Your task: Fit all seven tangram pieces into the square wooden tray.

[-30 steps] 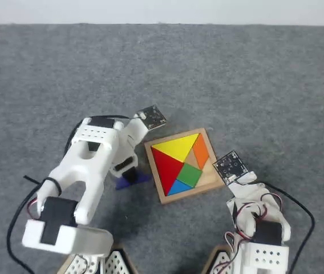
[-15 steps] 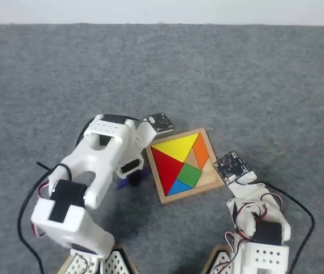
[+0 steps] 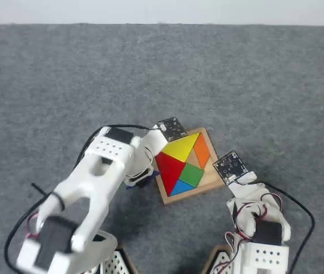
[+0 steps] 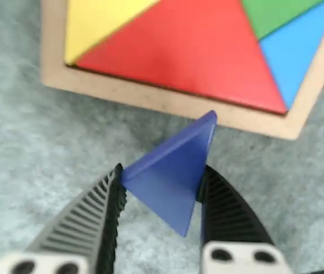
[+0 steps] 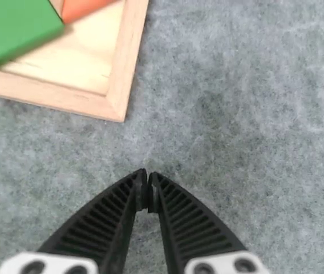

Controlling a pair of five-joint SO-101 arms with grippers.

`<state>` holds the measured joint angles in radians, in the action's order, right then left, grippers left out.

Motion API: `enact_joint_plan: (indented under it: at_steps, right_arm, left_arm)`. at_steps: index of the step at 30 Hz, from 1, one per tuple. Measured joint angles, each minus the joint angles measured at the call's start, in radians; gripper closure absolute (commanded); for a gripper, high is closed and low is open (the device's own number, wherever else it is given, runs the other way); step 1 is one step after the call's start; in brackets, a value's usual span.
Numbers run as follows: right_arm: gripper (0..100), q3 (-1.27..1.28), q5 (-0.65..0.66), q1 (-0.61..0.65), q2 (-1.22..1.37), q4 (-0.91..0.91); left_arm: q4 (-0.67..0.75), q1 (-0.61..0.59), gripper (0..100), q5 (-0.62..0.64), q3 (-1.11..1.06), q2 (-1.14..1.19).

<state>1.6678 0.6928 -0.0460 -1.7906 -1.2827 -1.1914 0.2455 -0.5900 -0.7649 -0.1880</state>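
The square wooden tray [image 3: 195, 193] lies at the table's middle and holds a yellow triangle [image 3: 179, 147], a red triangle [image 3: 170, 168], a green square [image 3: 191, 174], a light blue triangle [image 3: 179, 186] and an orange piece [image 3: 202, 149]. My left gripper [image 4: 162, 171] is shut on a dark blue triangle [image 4: 170, 177], held just off the tray's rim [image 4: 150, 100] beside the red piece [image 4: 190, 51]. My right gripper [image 5: 148, 176] is shut and holds nothing, over the carpet close to a tray corner [image 5: 122, 74] with bare wood inside it.
Grey carpet [image 3: 253, 85] covers the whole table, with open room at the back and on both sides. The left arm [image 3: 93, 188] stretches over the carpet left of the tray. The right arm's base [image 3: 259, 228] sits at the front right.
The left arm has swung to the right, carrying the dark blue triangle up to the tray's left edge. The right arm has stayed still.
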Motion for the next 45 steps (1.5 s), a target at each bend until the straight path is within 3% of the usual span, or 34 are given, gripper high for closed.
enact_joint_plan:
  at_steps: [7, 12, 19, 29, 32, 41, 45]
  right_arm:
    - [99.2, 0.0, 0.0, -0.002, 0.0, 0.009]
    - [99.2, 0.0, -0.003, -0.035, 0.0, 0.018]
    - [99.2, -0.003, -0.103, -0.288, 0.0, 0.064]
    - [99.2, -0.003, -0.112, -0.295, 0.0, 0.074]
    - [99.2, -0.003, -0.112, -0.29, 0.0, 0.074]
    - [99.2, -0.003, -0.112, -0.29, 0.0, 0.081]
    - [99.2, -0.003, -0.112, -0.264, 0.0, 0.081]
  left_arm:
    - [0.0, 0.037, 98, 0.061, -0.008, -0.147]
    - [0.0, 0.181, 98, 0.235, 0.08, -0.141]
    - [0.0, 0.368, 98, 0.571, 0.288, 0.061]
    - [0.051, 0.393, 98, 0.658, 0.463, 0.293]
    - [0.061, 0.393, 98, 0.506, 0.47, 0.358]
    - [-0.069, 0.313, 94, -0.35, 0.519, 0.439]
    - [-0.094, 0.321, 82, -0.483, 0.58, 0.44]
